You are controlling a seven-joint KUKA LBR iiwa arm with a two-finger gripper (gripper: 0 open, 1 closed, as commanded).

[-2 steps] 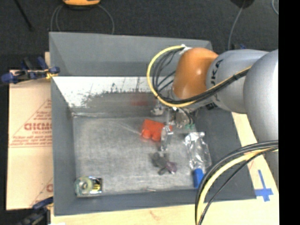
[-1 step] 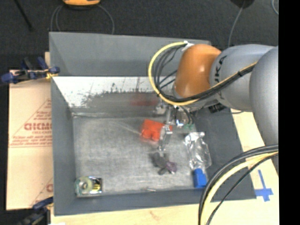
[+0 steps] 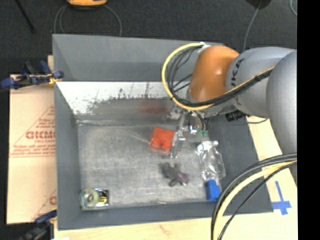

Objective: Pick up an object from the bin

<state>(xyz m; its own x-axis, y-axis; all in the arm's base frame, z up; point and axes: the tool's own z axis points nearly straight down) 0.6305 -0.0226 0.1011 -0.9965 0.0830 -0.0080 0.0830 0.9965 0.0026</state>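
1. A grey metal bin (image 3: 67,149) takes up the middle of the scene. Its floor is scuffed, and a few small things lie scattered over it, mostly in the right half.
2. The grey KUKA arm (image 3: 270,84) reaches in from the right. Its orange wrist cover (image 3: 212,74), looped by yellow and black cables, hangs over the bin's back right part.
3. A crumpled clear plastic packet (image 3: 210,159) lies near the right wall, with a blue piece (image 3: 212,189) at its front end.
4. The gripper (image 3: 176,141) hangs below the orange cover, low over the floor and just beside the right edge of a red block. It cannot be told whether the two touch, or whether the jaws are spread or pressed together.
5. The red block (image 3: 161,138) sits near the middle of the bin, toward the back wall and immediately left of the gripper.
6. A dark purplish-grey thing (image 3: 174,175) of uneven shape lies in front of the gripper, apart from the block and near the packet.
7. A small round yellow-and-silver thing (image 3: 94,198) rests in the front left corner, well apart from everything else.
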